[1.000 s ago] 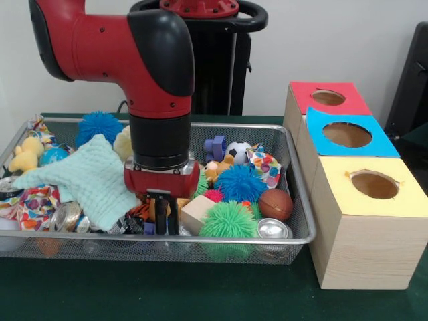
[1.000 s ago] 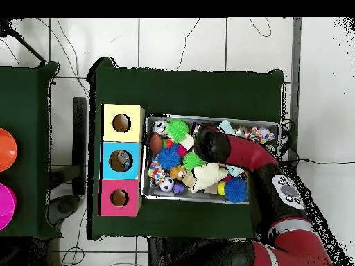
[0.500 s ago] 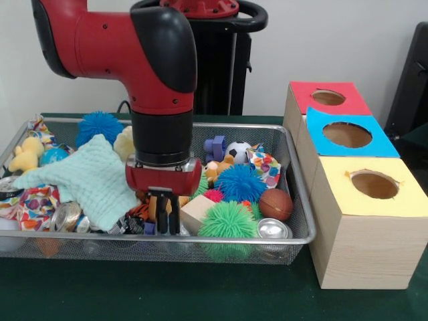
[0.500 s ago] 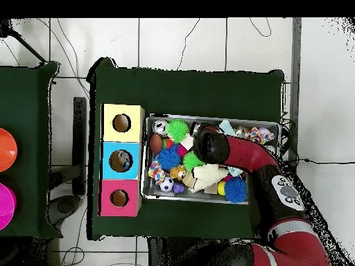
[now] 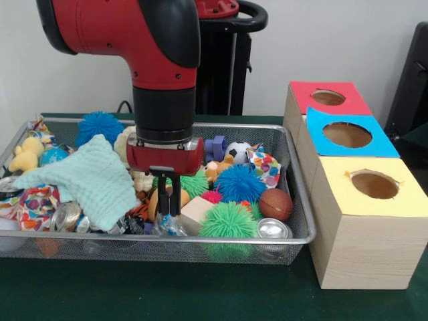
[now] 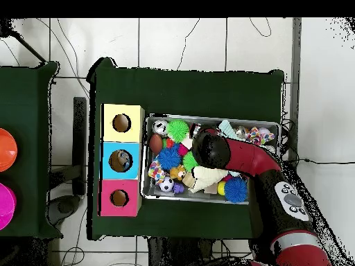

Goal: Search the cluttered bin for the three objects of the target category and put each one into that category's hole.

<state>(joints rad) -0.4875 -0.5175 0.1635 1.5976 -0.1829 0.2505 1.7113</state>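
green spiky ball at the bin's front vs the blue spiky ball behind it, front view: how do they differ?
The green spiky ball is lime; the blue spiky ball is bright blue. The green one lies against the bin's front rim; the blue one lies further back, beside the soccer ball. Both are round, bristly, similar in size.

1. A wire bin (image 5: 294,175) sits on the table (image 5: 200,294), and three boxes (image 5: 364,221) stand in a row just beside its right end in the front view.
2. My gripper (image 5: 166,200) hangs inside the bin near its front wall.
3. A folded cloth (image 5: 90,180) lies left of my gripper; a wooden block (image 5: 198,210) lies right.
4. A small basketball (image 5: 275,204) rests near the bin's right end, with a tin can (image 5: 273,229) in front of it.
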